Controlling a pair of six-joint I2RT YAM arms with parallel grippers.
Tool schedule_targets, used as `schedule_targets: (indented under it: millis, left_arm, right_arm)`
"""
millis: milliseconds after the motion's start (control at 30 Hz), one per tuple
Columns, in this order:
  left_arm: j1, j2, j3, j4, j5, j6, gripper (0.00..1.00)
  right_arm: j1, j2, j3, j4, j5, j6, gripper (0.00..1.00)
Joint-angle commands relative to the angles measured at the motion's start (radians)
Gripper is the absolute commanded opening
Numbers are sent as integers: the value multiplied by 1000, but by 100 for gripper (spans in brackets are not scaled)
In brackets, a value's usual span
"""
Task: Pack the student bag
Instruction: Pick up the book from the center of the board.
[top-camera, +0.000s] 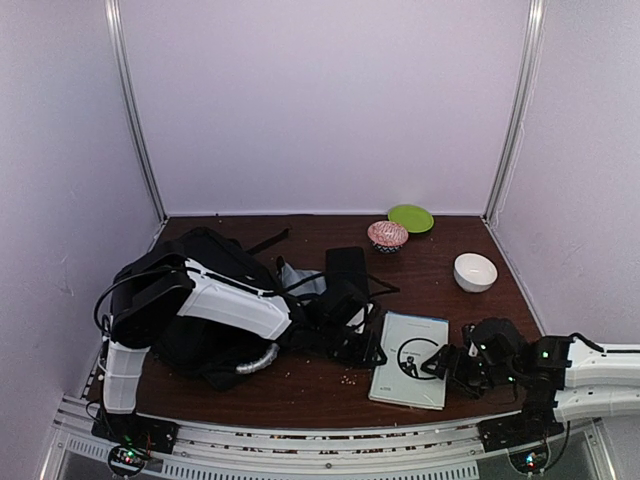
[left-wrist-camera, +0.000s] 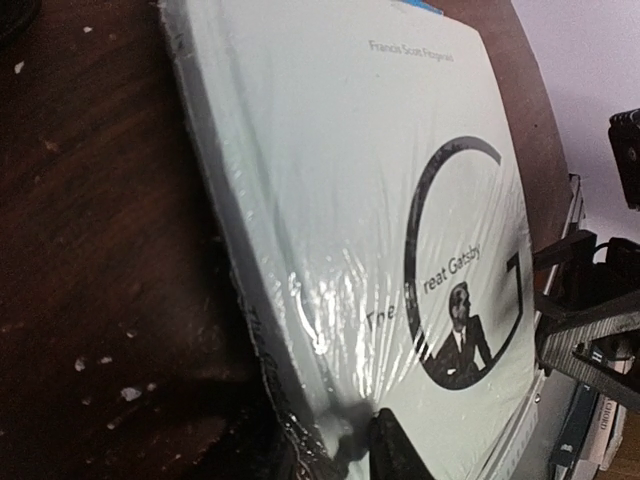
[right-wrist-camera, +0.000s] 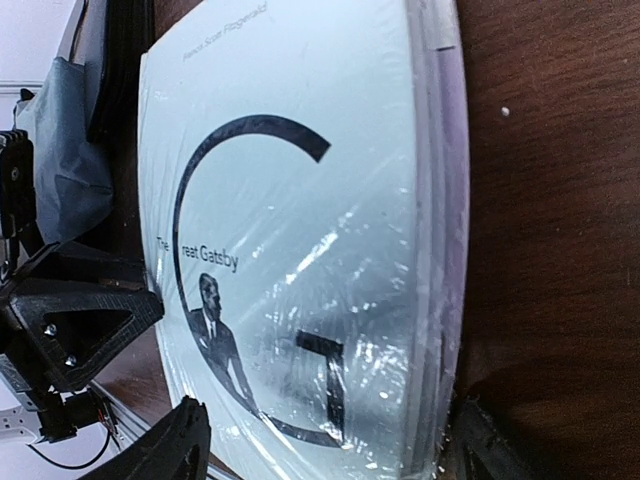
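The student bag (top-camera: 215, 252) lies black and slumped at the table's left, its silvery handle (top-camera: 256, 361) toward the front, with my left arm reaching across it. A pale shrink-wrapped book, "The Great Gatsby" (top-camera: 410, 360) (left-wrist-camera: 340, 170) (right-wrist-camera: 300, 200), lies front centre. My left gripper (top-camera: 368, 352) (left-wrist-camera: 345, 440) is pinched on the book's spine edge, one finger (left-wrist-camera: 395, 450) on the cover and the other hidden under it. My right gripper (top-camera: 437, 362) (right-wrist-camera: 320, 450) stands open astride the book's opposite edge, one finger over the cover and one beside the pages.
A grey pouch (top-camera: 300, 280) and a flat black case (top-camera: 347, 265) lie beside the bag. At the back right are a patterned pink bowl (top-camera: 388, 235), a green plate (top-camera: 411, 217) and a white bowl (top-camera: 475, 271). Crumbs dot the brown table (top-camera: 300, 385).
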Motion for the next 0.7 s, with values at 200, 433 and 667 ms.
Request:
schedule_targets:
  millis: [200,433,667]
  left_arm:
    - [-12,57,60,25,67,34,14]
    - [-20,89,99,31,115,47,11]
    - [-23,104,116,27,127,53,10]
  right_arm:
    - [7,-19,-34,18,-6,15,84]
    - [7,-119,-19,-25,58,21,84]
    - [9,-215,-11,-46,80,22,77]
